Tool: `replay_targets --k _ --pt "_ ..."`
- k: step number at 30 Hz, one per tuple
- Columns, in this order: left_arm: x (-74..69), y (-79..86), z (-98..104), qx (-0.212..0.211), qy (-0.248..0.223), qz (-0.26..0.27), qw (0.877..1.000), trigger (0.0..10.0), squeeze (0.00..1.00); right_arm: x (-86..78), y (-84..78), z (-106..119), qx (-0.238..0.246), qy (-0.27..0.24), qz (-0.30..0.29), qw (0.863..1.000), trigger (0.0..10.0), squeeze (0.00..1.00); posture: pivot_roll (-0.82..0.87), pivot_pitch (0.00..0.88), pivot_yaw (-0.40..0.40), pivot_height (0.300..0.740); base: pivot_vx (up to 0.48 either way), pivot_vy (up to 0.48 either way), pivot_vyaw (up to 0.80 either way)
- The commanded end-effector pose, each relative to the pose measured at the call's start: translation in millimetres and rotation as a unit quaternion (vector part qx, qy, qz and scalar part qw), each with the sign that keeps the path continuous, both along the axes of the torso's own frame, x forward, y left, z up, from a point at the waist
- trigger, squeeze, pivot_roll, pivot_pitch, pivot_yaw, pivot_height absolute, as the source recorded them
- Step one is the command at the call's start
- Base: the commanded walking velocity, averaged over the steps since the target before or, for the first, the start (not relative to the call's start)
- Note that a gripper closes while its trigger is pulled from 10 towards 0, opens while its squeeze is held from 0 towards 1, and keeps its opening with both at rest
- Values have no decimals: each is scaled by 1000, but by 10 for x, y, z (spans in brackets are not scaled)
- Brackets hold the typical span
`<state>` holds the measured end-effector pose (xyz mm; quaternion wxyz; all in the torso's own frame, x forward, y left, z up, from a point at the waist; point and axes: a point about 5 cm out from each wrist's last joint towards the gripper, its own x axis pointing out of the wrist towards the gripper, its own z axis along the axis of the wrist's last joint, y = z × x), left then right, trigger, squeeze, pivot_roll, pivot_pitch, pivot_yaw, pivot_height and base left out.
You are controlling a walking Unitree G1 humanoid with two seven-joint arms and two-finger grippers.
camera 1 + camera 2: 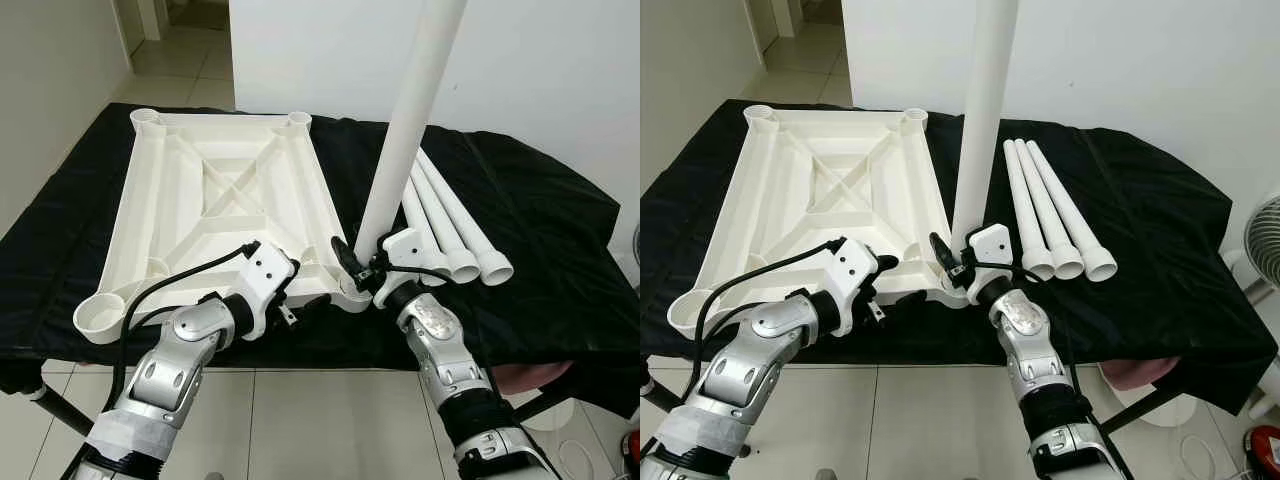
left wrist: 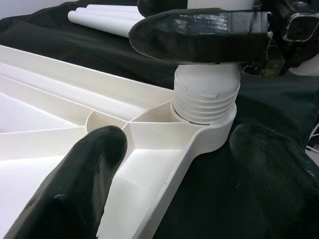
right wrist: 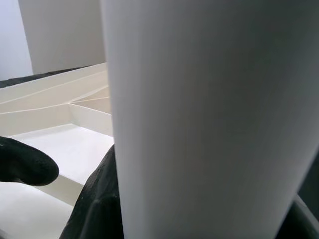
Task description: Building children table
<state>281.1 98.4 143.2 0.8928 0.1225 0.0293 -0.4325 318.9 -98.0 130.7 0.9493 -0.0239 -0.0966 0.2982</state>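
Tabletop (image 1: pixel 220 190) lies upside down on the black-covered desk (image 1: pixel 540 230), its near right corner socket holding an upright leg (image 1: pixel 405 130). Right gripper (image 1: pixel 362 268) fingers pinch that leg's base. Left gripper (image 1: pixel 300 305) fingers stand spread around the tabletop's near edge. Three spare legs (image 1: pixel 450 220) lie just right, leaving open cloth beyond.

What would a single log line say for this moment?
right pincer: gripping upright leg in tabletop corner socket | left pincer: open at corner | spare legs: three
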Motion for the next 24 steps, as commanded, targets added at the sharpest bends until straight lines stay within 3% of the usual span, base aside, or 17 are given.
replay_targets --k 1,10,17,21,24 --pt "10 -6 56 0 -8 4 1000 10000 0 -62 -16 -328 -12 89 13 996 10000 0 -1 0 -55 740 0 0 0" --pt "2 -8 73 -1 -12 6 1000 10000 0 29 -138 -446 29 158 -43 986 10000 0 -2 0 -55 740 0 0 0" --pt "9 -8 87 -2 -14 8 1000 10000 0 67 -171 -485 46 181 -80 979 10000 0 -2 0 -54 740 0 0 0" --pt "10 -8 93 -3 -15 9 1000 10000 0 57 -177 -492 41 172 -82 981 10000 0 -2 0 -55 740 0 0 0" --pt "9 -2 103 -5 -16 12 1000 10000 0 -19 -181 -466 49 122 -78 988 10000 0 -2 0 -55 740 0 0 0"
